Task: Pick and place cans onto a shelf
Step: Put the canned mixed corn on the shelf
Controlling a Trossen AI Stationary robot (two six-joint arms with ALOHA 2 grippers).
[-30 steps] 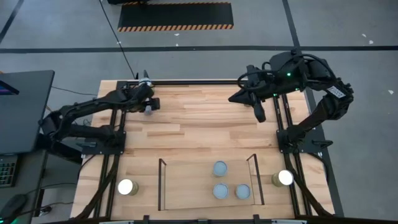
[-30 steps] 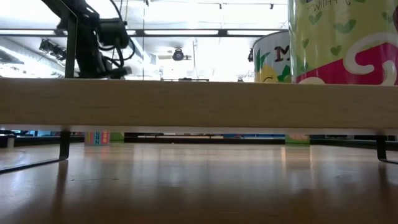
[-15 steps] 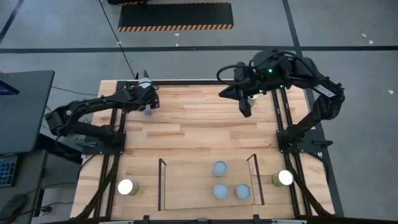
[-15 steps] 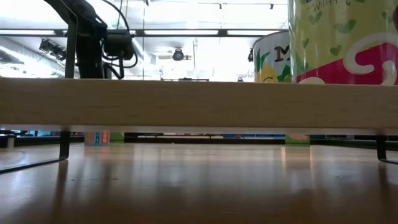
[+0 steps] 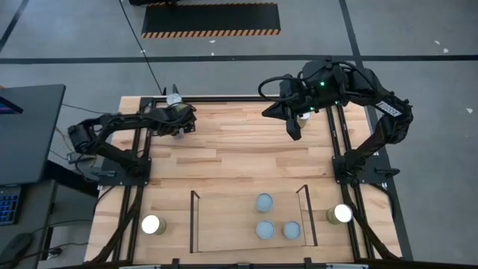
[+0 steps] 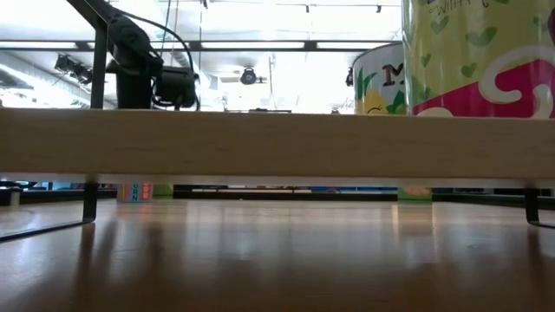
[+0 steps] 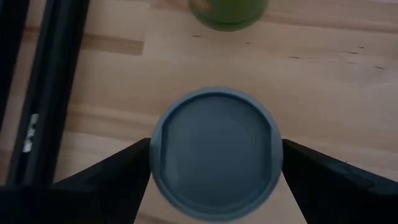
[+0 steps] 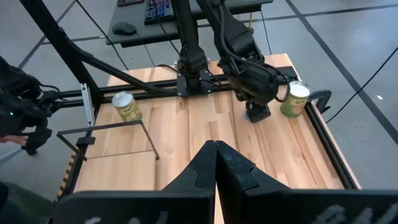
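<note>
My left gripper is at the table's far left, pointing down and open around a can with a grey-blue top. A second can stands on the table just beyond it, by the far-left corner. My right gripper hangs shut and empty above the far right of the table. The shelf at the near middle holds three grey-blue-topped cans. White-topped cans stand on the table left and right of the shelf. My left gripper has the can's round side between its two fingers, one finger on each of two opposite sides. The fingers come from above, pointing down. The can stands upright, top up. It rests on the table.
Black frame rails run along the table's left, right and far edges. The shelf's thin black rods stand at its two ends. Bare wood lies between the grippers and the shelf.
My right gripper has gone toward the table's left edge and a little toward the far edge, staying shut. My left gripper has gone down at the far left.
</note>
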